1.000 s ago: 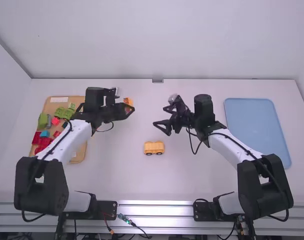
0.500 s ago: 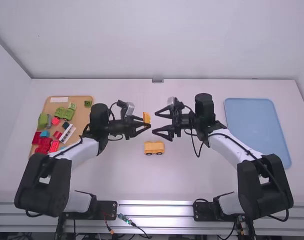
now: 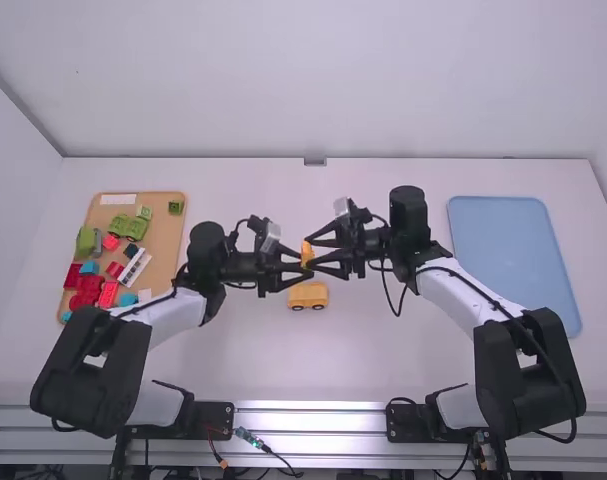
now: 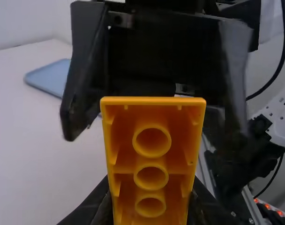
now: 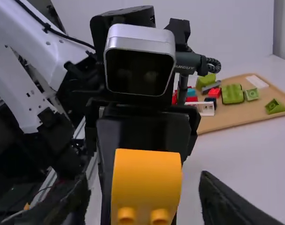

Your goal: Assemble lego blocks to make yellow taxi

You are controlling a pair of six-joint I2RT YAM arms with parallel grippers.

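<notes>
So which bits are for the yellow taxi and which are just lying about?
For the taxi:
yellow block in the left jaws
yellow piece with wheels

Probably just lying about:
green blocks on the wooden board
red blocks there too

Table (image 3: 383,365) bears brown tray (image 3: 164,236), blue tray (image 3: 513,260) — wheeled block (image 3: 307,294).
</notes>
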